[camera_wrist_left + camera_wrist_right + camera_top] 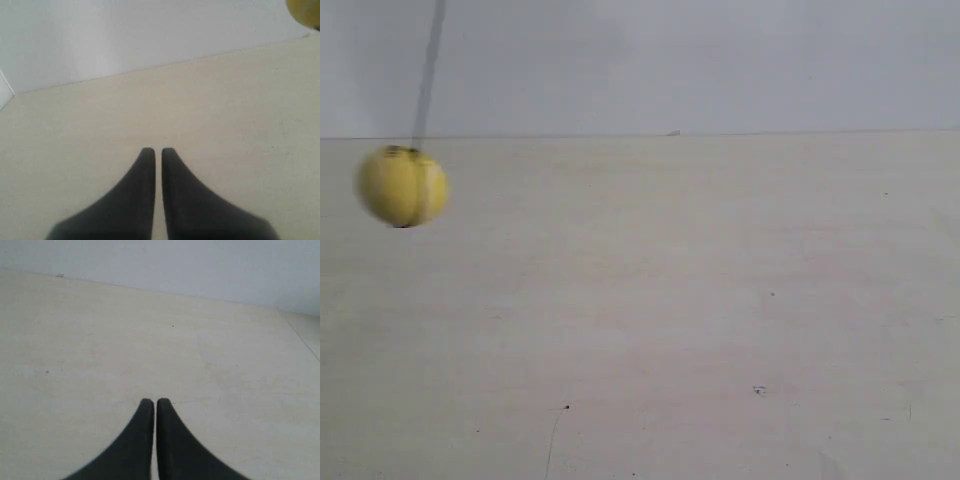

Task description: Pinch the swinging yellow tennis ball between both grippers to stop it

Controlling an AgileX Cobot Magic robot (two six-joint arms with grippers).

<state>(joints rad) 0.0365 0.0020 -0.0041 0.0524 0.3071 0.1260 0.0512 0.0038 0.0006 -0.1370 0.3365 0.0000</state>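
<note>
Your left end effector [156, 151] is closed: its two black tapered fingers [135, 200] stand nearly together with only a thin slit between them and nothing held. It hangs over the pale tabletop [75, 150], pointing toward the white wall [125, 35]. In the left wrist view a sliver of the yellow tennis ball [306, 12] shows at the picture's corner, well apart from the fingertips. Your right end effector [152, 401] is closed in the same way, empty, over bare tabletop. In the exterior view, the ball sits at the view's far left, blurred, level with the tabletop's far edge, and its dark string [428, 70] runs up past the wall and out of view.
</note>
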